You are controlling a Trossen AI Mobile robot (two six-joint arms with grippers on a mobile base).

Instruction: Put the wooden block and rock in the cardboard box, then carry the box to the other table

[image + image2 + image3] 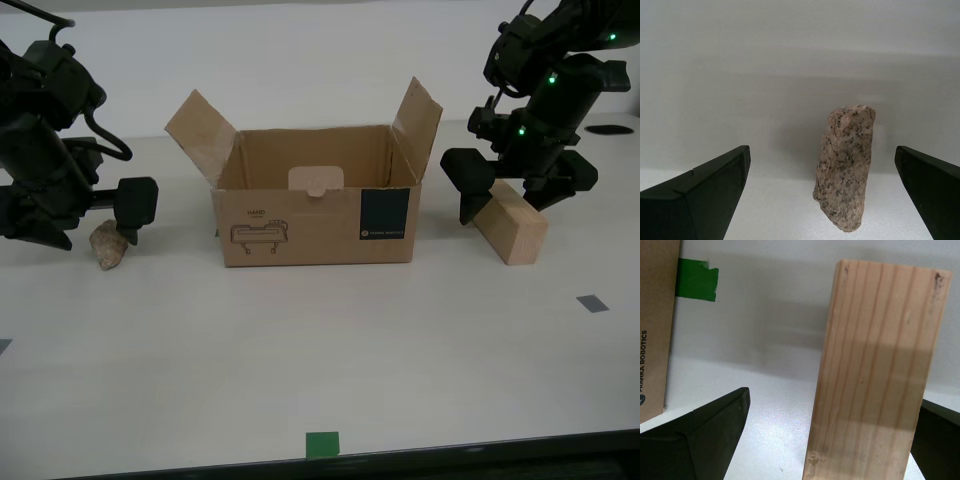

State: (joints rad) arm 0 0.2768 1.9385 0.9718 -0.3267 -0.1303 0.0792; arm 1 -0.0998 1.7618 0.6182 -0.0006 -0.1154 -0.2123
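1. My first gripper (827,440) has its fingers spread wide around the wooden block (511,230), gripping nothing yet; the block lies on the bench (400,350) just beside the cardboard box (318,205), on the exterior view's right.
2. My second gripper (822,195), equally wide, brackets the rock (845,170) on the bench, ready to close; nothing is held.
3. The box stands between them, flaps raised for loading; it looks empty.
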